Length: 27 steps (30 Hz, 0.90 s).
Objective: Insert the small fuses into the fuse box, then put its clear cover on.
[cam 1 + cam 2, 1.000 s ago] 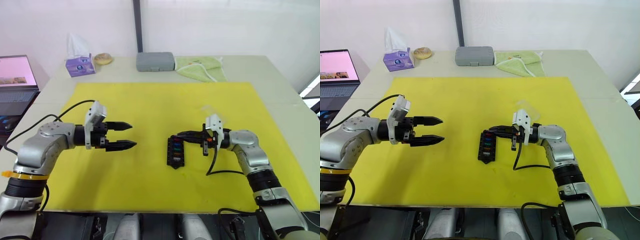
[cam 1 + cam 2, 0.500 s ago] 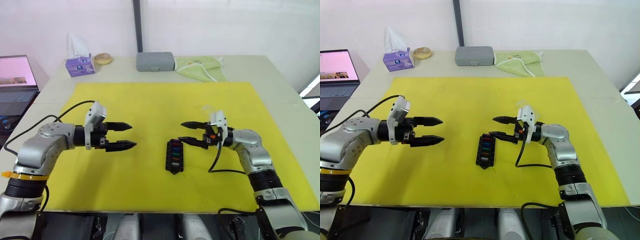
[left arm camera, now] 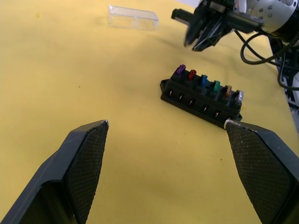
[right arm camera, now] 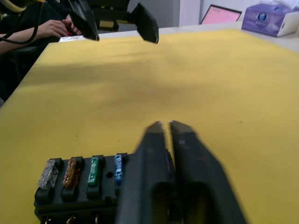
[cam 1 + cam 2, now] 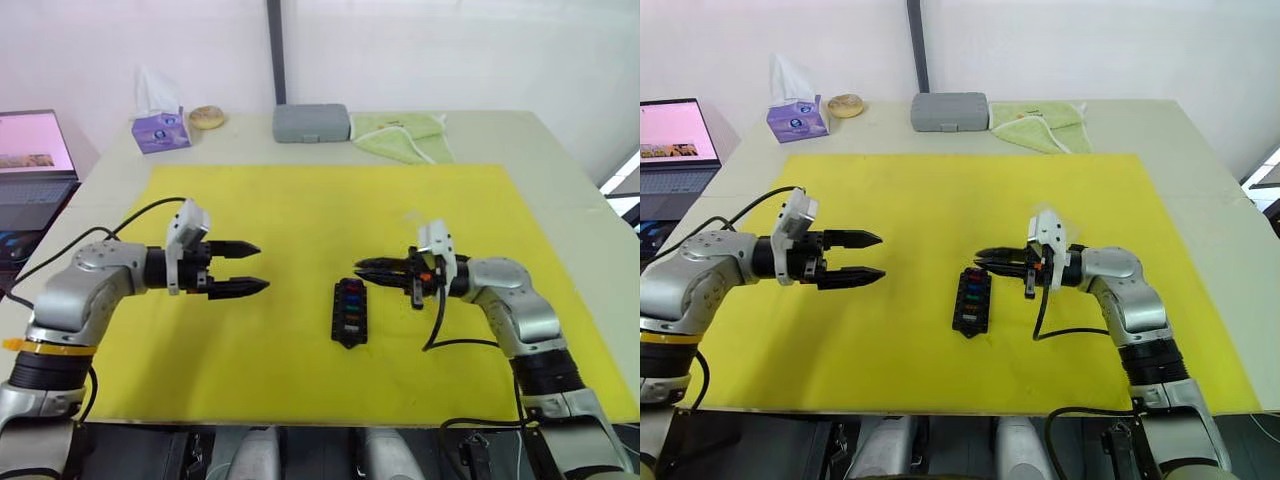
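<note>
Bright, even light (right wrist foreground blurred).

we can read no text, label, brand or number anywhere. the tissue box (image 5: 160, 131) bears print too small to make out, and the laptop screen (image 5: 678, 131) shows a line of marks we cannot read.

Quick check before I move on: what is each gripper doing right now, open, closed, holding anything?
Left gripper: open, empty, held above the yellow mat.
Right gripper: closed, nothing visible between its fingers, just above the far end of the fuse box.
</note>
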Tool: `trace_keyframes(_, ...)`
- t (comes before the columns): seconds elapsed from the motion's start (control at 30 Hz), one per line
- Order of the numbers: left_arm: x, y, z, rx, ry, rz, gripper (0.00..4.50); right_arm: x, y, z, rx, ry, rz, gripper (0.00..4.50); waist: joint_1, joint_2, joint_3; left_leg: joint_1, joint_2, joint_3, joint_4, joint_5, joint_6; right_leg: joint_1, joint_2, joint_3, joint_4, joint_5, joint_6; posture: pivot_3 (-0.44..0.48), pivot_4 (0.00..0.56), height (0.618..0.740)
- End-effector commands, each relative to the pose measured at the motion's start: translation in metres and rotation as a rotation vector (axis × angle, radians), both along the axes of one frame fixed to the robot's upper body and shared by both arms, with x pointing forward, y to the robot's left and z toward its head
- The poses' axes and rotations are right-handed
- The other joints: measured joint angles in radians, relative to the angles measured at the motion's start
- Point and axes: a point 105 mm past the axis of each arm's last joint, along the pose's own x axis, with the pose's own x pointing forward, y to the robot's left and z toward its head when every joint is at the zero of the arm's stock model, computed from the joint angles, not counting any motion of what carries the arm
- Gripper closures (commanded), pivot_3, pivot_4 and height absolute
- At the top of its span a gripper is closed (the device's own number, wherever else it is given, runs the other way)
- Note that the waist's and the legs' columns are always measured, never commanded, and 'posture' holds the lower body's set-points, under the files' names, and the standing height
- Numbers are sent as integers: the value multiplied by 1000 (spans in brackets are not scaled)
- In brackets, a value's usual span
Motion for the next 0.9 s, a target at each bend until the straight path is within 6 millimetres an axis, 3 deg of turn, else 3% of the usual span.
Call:
trace_keyframes(0.03,0,1,6,11,-39,-9,278,1,1,5,-29,-47,-6,4456,0,0,0,0,0,0,0,0,0,0,0,0,0,0,0,0,150,740)
trace_keyframes(0.9,-4,-1,3,0,-32,-5,278,-1,0,-26,-138,38,9,4456,0,0,0,0,0,0,0,0,0,0,0,0,0,0,0,0,150,740)
